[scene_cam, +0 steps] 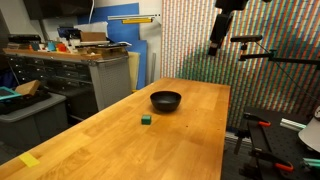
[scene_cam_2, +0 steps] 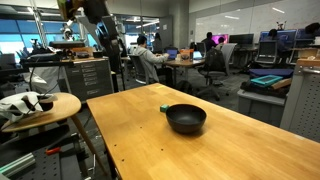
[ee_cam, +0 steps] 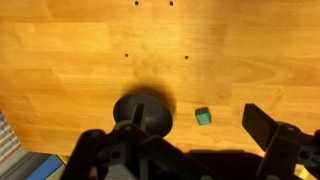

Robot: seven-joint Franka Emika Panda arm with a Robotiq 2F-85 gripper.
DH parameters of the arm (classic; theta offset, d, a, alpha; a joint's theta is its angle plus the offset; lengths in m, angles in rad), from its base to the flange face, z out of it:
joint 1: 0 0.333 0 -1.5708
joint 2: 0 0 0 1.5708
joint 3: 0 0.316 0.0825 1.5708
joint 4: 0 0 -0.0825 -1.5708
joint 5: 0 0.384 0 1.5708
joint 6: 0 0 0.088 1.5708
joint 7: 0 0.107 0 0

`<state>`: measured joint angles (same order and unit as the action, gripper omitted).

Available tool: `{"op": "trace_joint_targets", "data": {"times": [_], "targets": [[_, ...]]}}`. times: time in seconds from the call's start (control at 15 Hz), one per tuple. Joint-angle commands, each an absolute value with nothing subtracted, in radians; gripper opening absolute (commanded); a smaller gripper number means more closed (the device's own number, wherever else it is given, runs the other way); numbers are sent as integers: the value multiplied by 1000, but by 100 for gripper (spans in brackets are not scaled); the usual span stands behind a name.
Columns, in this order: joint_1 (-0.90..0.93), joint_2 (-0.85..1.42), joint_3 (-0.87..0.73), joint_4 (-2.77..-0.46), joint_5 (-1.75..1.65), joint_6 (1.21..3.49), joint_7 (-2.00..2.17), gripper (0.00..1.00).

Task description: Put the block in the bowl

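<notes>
The tiny dark green block (scene_cam: pixel 146 119) lies on the wooden table (scene_cam: pixel 190 140), a short way in front of the round black bowl (scene_cam: pixel 166 100). Both also show in the other exterior view, block (scene_cam_2: pixel 164 108) and bowl (scene_cam_2: pixel 186 118), and in the wrist view, block (ee_cam: pixel 203 116) to the right of the bowl (ee_cam: pixel 143 108). My gripper (scene_cam: pixel 214 46) hangs high above the table. In the wrist view its fingers (ee_cam: pixel 175 140) are spread wide open and empty.
A flat yellow piece (scene_cam: pixel 30 160) lies near the table's front corner. A grey cabinet with clutter (scene_cam: pixel 95 70) stands beside the table, and a round stool with objects on it (scene_cam_2: pixel 40 105) stands off its edge. A camera on a jointed arm is at the right.
</notes>
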<state>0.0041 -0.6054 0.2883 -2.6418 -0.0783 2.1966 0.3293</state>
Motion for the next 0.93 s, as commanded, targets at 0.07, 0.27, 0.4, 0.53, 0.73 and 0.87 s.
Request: {"op": "trace_joint_targets", "data": {"times": [0.07,0.27,0.4,0.53,0.73,0.87], "targets": [[-23,-324,257,-2507,-168,2305,309,100],[-13,-174,242,-2415,-224,2323,310,100],[-1,-80,228,-2346,-256,2326,305,100],[18,-2,217,-2284,-277,2323,303,100],[52,102,197,-2200,-283,2333,299,100],[77,160,180,-2157,-286,2357,304,100]]}}
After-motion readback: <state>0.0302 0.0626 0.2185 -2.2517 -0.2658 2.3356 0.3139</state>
